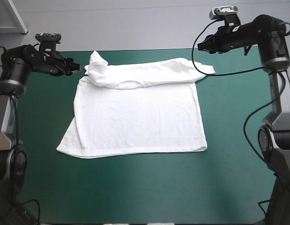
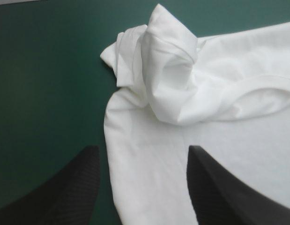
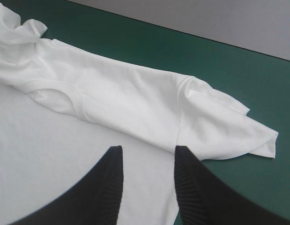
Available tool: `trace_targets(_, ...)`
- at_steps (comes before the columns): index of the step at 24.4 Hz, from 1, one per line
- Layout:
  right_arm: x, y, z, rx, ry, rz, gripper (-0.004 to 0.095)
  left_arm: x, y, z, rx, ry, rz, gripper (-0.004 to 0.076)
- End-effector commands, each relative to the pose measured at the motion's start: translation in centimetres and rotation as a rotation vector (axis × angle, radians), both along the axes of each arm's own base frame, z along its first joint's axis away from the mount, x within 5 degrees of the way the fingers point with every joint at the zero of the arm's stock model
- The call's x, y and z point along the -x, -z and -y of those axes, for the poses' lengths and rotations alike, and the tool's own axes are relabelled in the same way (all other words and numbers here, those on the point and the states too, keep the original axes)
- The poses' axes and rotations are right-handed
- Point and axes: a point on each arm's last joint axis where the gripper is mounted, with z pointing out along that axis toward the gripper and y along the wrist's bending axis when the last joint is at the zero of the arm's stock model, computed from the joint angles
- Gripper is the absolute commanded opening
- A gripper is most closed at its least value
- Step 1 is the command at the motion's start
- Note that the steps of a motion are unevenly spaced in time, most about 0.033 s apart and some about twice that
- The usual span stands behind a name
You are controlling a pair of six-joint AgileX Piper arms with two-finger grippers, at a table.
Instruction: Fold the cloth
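The white T-shirt (image 1: pixel 135 117) lies spread on the teal-green cover, its top part folded down toward the middle with the collar showing. A crumpled sleeve (image 2: pixel 168 70) bunches at its far left corner, and the other sleeve (image 3: pixel 229 126) lies flat at the far right. My left gripper (image 1: pixel 78 67) hovers open beside the bunched sleeve, its fingers (image 2: pixel 74 187) standing apart over the shirt's left edge with nothing between them. My right gripper (image 1: pixel 201 46) is raised above the right sleeve, open too, fingers (image 3: pixel 105 187) apart over the white cloth (image 3: pixel 112 98).
The table's far edge (image 1: pixel 149 49) runs just behind the shirt. Bare teal-green cover (image 1: pixel 145 187) stretches in front of the shirt's hem and on both sides of it.
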Motion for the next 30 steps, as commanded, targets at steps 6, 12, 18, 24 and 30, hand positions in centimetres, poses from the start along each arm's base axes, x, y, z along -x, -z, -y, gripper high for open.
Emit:
trace_targets(6,7.8,-3.2,1.1,0.06,0.029,0.031,0.0321,11.2,-1.0,-0.1,-0.003,-0.065,0.082,0.0398)
trace_targets(12,17.5,1.0,2.2,0.045,0.168,0.132,0.0321,17.3,4.9,-1.7,-0.064,-0.233,-0.065,0.0398)
trace_targets(18,19.5,6.9,2.7,0.109,0.177,0.011,0.0333,17.4,10.0,-3.0,0.015,-0.322,-0.162,0.0398)
trace_targets(24,19.2,8.0,2.8,0.115,0.196,0.012,0.0339,15.7,13.4,-2.8,0.056,-0.307,-0.306,0.0398)
trace_targets(30,19.0,7.9,2.9,0.113,0.207,0.033,0.0339,14.6,15.1,-2.8,0.067,-0.29,-0.341,0.0398)
